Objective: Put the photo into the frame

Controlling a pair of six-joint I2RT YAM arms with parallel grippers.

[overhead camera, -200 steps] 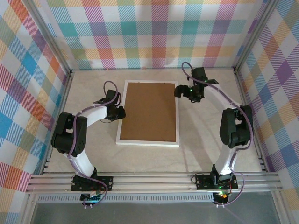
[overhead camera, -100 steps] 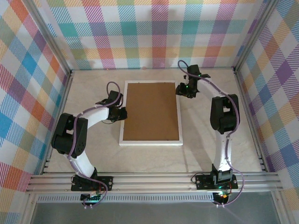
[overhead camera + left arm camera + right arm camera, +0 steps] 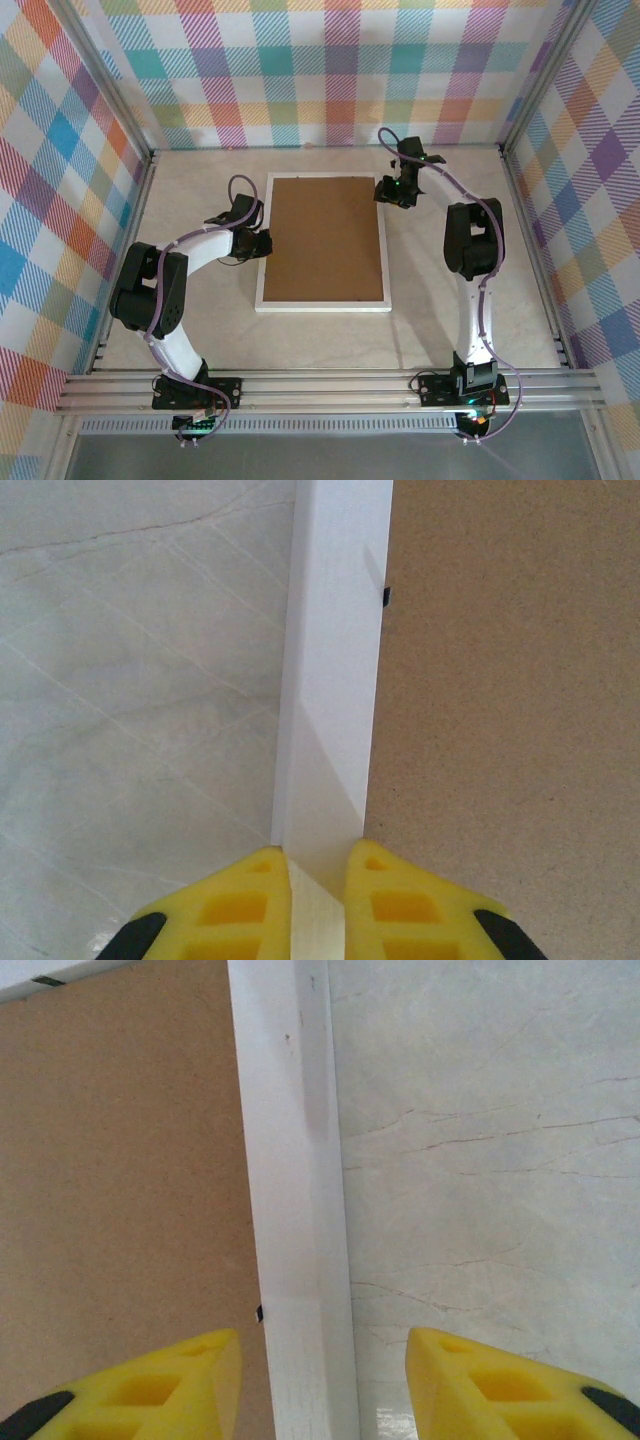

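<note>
Frame lies face down mid-table between the arms, long sides running near to far. The brown board sits in its back. Whether the photo is under the board I cannot tell.

Left rail, about mid-length: left gripper has its yellow fingers drawn in tight on either side of the white rail, tips meeting both edges. I read this as clamped on the frame. A small black tab sits on the board's edge just beyond the fingers and is not touched.

Right rail, towards the far end: right gripper straddles the rail with its jaws apart. One finger is over the board and the other over the table, each with a gap to the rail. It grips nothing.

Judgement: the step in hand is getting a two-sided hold on the frame, to lift or turn it.

Notes for doing it well:
- Centre the right gripper before closing. The rail runs nearer the board-side finger, so that finger would land first and push the frame sideways against the left grip.
- Keep the board-side finger on the rail's inner edge, off the board and off the tab beside it.
- Do not lift until both sides are gripped.
- The two holds are staggered, left nearer and right farther, so the frame will likely want to twist. Raise both together, slowly, and keep it level.
- If it is turned over, the board may drop out unless the tabs are holding it.
</note>
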